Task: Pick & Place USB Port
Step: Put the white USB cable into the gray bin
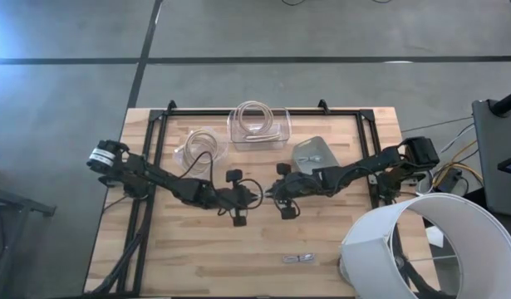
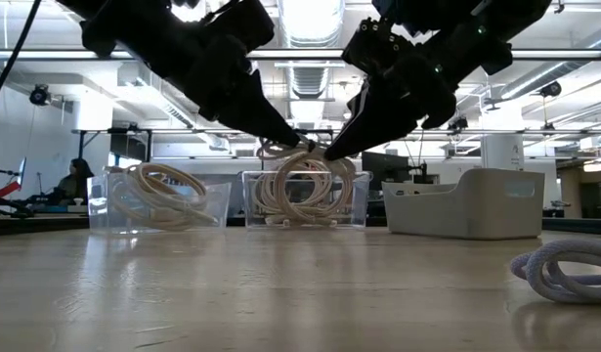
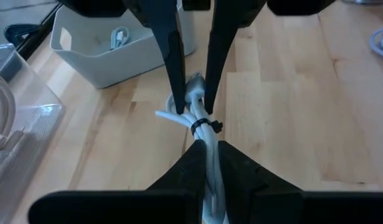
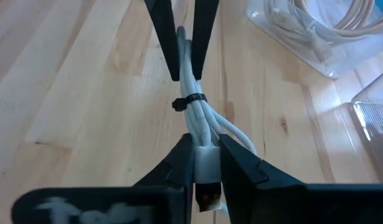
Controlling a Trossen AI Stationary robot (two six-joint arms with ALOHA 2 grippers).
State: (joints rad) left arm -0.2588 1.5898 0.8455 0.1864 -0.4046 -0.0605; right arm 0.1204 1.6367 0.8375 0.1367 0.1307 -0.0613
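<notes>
A white USB cable, bundled with a black tie point(image 3: 202, 126), hangs in the air between my two grippers over the middle of the table point(image 1: 266, 195). My left gripper point(image 3: 207, 155) is shut on one end of the bundle and my right gripper point(image 4: 207, 163) on the other end, where the white plug is. The two face each other tip to tip point(image 2: 317, 149), left gripper point(image 1: 257, 198) coming from the table's left and right gripper point(image 1: 277, 193) from its right. My left gripper pinches the looped end of the cable bundle point(image 3: 208, 163) between its two fingers, along the bundle's length, slanting down from the table's left. The bundle is lifted clear of the table. My right gripper pinches the white plug end point(image 4: 207, 167) of the bundle between its two fingers, along the bundle, slanting down from the table's right. The cable runs on level from there to the other gripper, clear of the table.
Two clear boxes with coiled cables point(image 1: 201, 149) point(image 1: 259, 124) and a grey bin point(image 1: 316, 154) stand toward the far edge. Another bundled cable point(image 1: 298, 260) lies near the near edge. A large white lampshade point(image 1: 429, 249) overhangs the near right corner.
</notes>
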